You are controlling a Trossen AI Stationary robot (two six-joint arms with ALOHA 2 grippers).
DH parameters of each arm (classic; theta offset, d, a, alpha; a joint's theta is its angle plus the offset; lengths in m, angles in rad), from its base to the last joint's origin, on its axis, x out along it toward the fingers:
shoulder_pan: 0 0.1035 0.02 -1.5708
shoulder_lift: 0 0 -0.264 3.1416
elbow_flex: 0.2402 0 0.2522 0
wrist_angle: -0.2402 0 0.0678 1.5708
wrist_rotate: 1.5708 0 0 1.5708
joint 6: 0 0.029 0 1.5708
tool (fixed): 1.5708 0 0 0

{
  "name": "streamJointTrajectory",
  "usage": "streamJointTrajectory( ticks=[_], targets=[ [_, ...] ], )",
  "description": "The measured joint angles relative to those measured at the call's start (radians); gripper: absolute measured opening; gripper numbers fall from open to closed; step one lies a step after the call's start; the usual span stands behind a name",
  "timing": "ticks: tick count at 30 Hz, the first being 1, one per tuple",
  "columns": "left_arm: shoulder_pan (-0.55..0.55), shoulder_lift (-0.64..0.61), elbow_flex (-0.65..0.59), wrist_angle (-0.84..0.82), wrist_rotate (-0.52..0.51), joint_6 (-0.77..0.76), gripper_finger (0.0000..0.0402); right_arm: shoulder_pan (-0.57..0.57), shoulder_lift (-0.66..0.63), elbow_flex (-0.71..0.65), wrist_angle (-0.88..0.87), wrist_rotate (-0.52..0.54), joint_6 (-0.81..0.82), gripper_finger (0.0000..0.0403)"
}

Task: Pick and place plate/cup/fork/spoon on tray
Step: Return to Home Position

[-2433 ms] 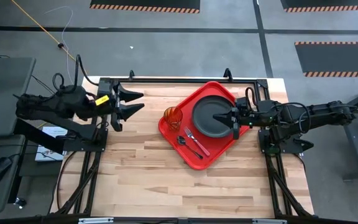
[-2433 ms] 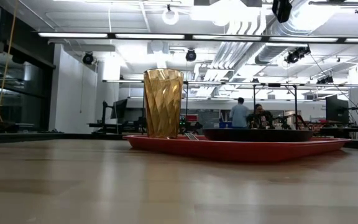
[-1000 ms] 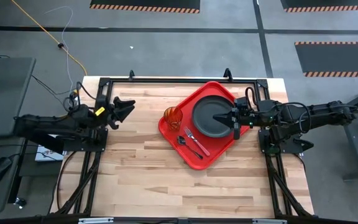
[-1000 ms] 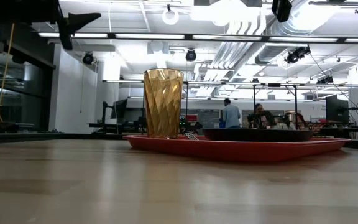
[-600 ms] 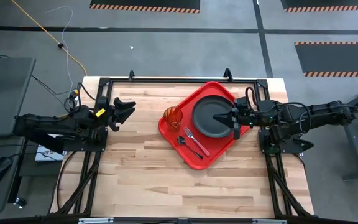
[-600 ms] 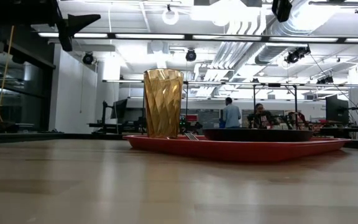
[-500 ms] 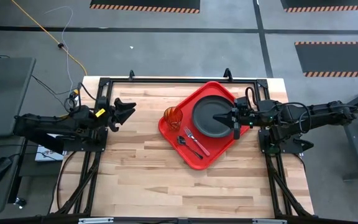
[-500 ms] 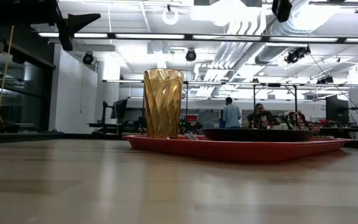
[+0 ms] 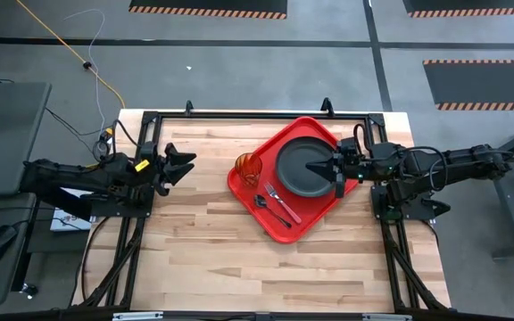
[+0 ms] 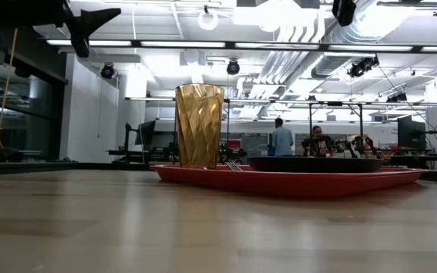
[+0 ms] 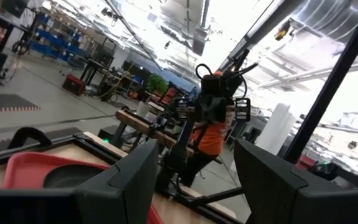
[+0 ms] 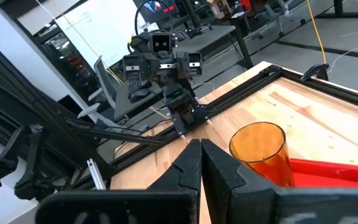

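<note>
The red tray (image 9: 270,223) lies on the table's right half. On it rest the dark plate (image 9: 297,153), the amber cup (image 9: 248,167) standing upright at the tray's left corner, the red-handled fork (image 9: 284,202) and the dark spoon (image 9: 269,209). My right gripper (image 9: 314,168) is shut and empty, held above the plate; its wrist view (image 12: 200,163) looks past the cup (image 12: 261,152). My left gripper (image 9: 188,164) is open and empty, raised above the table's left edge. Its fingers stand wide apart in the left wrist view (image 11: 194,180).
Bare wooden table top (image 9: 230,259) lies between the left gripper and the tray and along the near side. Black frame rails (image 9: 239,116) run along the table's edges. A person (image 10: 281,141) stands far off in the room behind.
My left gripper has shifted a little toward the table's near edge and stays open. The tray and the things on it have not moved.
</note>
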Motion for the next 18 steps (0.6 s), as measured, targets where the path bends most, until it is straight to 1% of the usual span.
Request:
streamJointTrajectory(
  ticks=[7, 12, 18],
  targets=[
    [0.005, -0.035, 0.0, -0.019, 0.014, 0.057, 0.02, 0.0, 0.0, 0.0, 0.0, 0.0, 0.019, 0.0002],
    [0.018, -0.101, 0.001, -0.16, 0.029, 0.048, 0.02, 0.0, 0.0, 0.0, 0.0, 0.0, 0.02, 0.0002],
    [0.019, -0.206, 0.001, -0.282, 0.029, 0.049, 0.02, 0.0, 0.0, 0.0, 0.0, -0.001, 0.039, 0.0002]
  ],
)
